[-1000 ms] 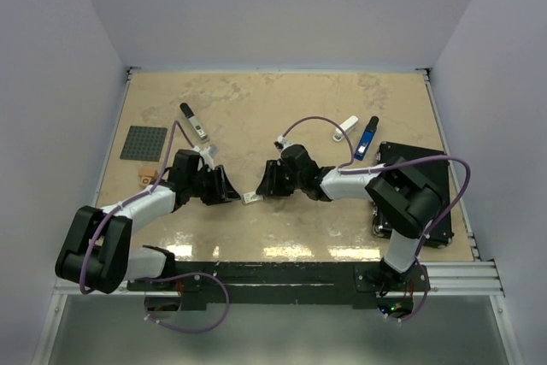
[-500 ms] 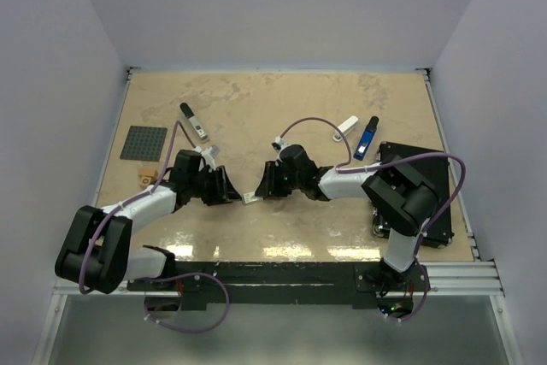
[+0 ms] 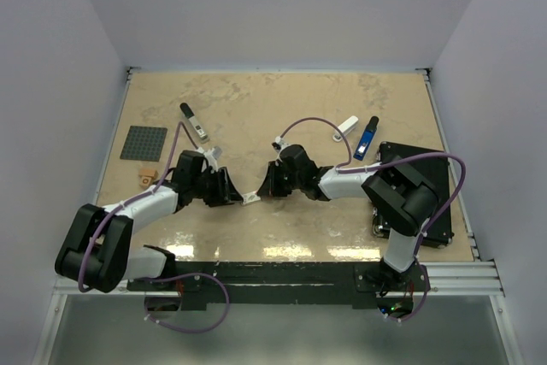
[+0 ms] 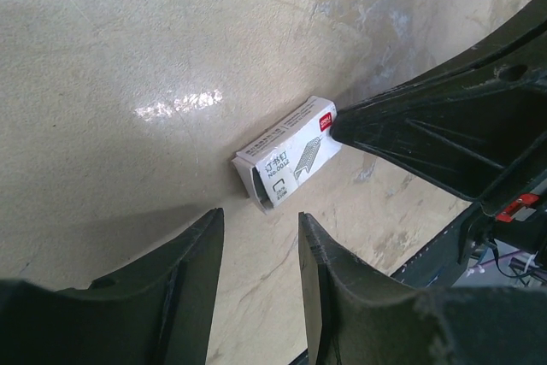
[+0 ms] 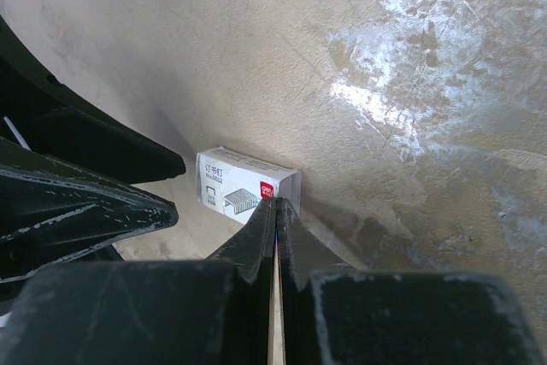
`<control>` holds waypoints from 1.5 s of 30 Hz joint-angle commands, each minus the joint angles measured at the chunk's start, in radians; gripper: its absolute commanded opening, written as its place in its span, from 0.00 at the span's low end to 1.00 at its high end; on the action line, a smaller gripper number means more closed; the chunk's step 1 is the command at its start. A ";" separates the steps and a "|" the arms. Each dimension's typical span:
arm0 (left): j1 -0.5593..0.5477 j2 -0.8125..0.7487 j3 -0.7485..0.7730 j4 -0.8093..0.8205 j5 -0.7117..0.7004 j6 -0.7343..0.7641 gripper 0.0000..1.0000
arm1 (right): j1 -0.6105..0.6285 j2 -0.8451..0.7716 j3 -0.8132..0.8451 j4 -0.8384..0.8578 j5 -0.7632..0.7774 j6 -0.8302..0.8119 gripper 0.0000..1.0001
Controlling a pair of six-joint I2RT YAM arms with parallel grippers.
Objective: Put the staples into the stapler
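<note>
Midway across the tabletop (image 3: pixel 256 117) lies the staples box (image 4: pixel 286 153); the left end effector (image 4: pixel 259 226) gapes just beside it, while the right end effector (image 5: pixel 275 207), fingers pressed together, seemingly touches its end.

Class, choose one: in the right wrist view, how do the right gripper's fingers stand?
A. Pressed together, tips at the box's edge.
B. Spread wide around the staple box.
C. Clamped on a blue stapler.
A: the right gripper is shut, its tips at the staple box.

In left wrist view, right gripper (image 4: pixel 336 126) tip covers box (image 4: pixel 286 156) far corner; from top, box tiny, label unreadable
</note>
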 commanded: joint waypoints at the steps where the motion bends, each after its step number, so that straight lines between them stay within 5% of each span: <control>1: -0.020 0.017 0.026 0.035 -0.017 -0.016 0.45 | 0.005 -0.027 0.006 0.029 0.016 0.012 0.00; 18: -0.104 0.029 0.118 -0.076 -0.215 -0.001 0.28 | 0.019 -0.038 0.007 0.023 0.042 0.017 0.00; 45: -0.179 0.073 0.158 -0.125 -0.298 0.004 0.26 | 0.026 -0.035 0.004 0.028 0.056 0.023 0.00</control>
